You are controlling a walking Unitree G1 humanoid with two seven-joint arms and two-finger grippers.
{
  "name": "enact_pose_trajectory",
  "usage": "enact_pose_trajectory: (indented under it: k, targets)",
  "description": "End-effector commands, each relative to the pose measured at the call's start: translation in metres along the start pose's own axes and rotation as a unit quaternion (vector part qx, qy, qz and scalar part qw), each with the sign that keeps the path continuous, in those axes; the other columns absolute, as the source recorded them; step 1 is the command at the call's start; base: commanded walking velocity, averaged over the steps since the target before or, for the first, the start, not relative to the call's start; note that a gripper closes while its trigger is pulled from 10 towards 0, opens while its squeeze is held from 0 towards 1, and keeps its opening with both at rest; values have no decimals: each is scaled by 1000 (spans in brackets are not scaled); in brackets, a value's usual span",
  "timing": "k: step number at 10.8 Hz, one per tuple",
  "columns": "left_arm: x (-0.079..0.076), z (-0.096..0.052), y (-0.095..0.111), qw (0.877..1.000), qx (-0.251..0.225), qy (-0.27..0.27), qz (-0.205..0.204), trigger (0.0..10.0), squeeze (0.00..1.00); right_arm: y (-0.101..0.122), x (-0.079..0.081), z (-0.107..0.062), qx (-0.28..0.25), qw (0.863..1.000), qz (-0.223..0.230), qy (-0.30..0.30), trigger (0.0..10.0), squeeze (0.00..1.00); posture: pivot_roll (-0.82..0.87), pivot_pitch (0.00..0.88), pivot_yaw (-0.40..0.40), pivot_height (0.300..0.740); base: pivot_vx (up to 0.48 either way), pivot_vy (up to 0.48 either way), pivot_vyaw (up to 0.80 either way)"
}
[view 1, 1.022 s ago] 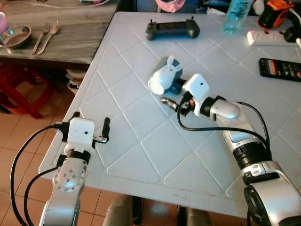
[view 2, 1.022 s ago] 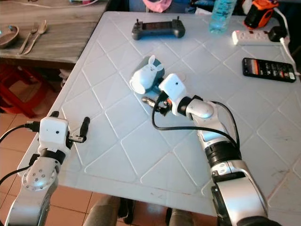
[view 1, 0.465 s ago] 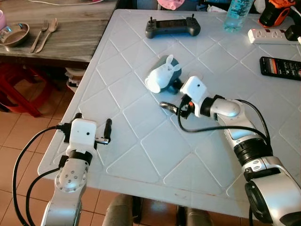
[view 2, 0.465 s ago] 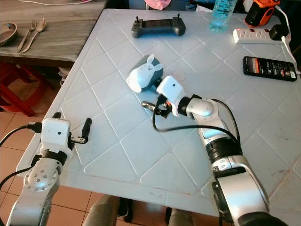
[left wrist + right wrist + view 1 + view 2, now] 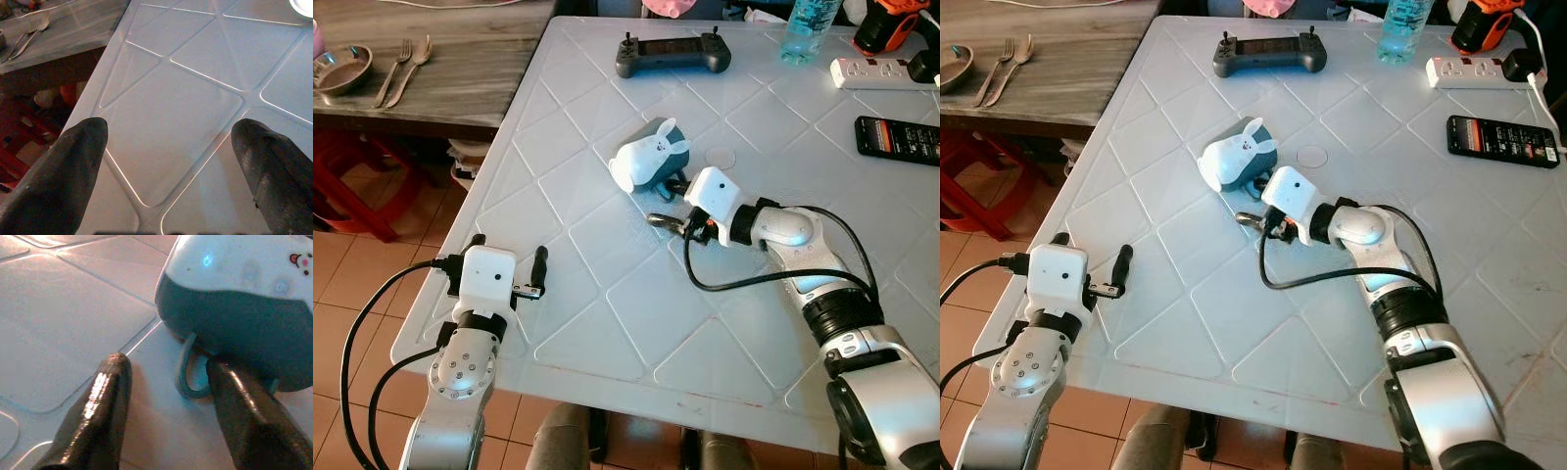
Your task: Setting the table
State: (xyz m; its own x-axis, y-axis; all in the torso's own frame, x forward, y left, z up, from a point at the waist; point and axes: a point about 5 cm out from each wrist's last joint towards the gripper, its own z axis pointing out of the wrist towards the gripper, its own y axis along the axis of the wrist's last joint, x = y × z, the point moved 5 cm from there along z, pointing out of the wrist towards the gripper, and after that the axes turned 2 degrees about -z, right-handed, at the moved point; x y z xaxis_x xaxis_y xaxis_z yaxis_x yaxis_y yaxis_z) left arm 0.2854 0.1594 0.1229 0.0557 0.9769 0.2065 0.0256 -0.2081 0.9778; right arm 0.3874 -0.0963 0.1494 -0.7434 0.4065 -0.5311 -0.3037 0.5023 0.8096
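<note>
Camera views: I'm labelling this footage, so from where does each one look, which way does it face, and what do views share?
Left and right eye views: head, facing forward and down at the white table; both silver arms show.
Left wrist view: along the open left gripper, over bare table near its edge.
Right wrist view: along the open right gripper, at the rabbit mug lying on its side, one finger at its handle.
Shared: the mug, eye and right wrist views.

No readable words, brands or numbers appear anywhere. The phone (image 5: 1502, 140) at the table's (image 5: 1234, 323) far right shows a lit screen with rows of marks too small to read. The bunny mug (image 5: 244, 293) carries only a tiny printed face with pink cheeks, no lettering.
</note>
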Motion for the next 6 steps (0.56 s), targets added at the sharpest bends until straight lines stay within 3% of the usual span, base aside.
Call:
enact_pose_trajectory:
  k: [1,2,4,5,6]
  targets:
    - [4,-2,-1,1000,4,7,1,10000,0,-11,14,3,23,999,4,27,3255,0,143,243,85,740,0,0,0]
    - [4,-2,0,1000,4,8,1,10000,0,-17,10,2,40,999,-3,11,9804,0,146,241,81,740,0,0,0]
    - [3,-5,-2,1000,6,8,-1,10000,0,-14,-9,-2,30,997,18,-64,10000,0,144,240,85,740,0,0,0]
    - [2,-6,-2,1000,6,5,-3,10000,0,-10,-13,-1,15,995,42,-85,10000,0,143,242,86,740,0,0,0]
    - [2,-5,-2,1000,6,4,-3,10000,0,-5,-10,1,5,996,37,-81,10000,0,141,242,86,740,0,0,0]
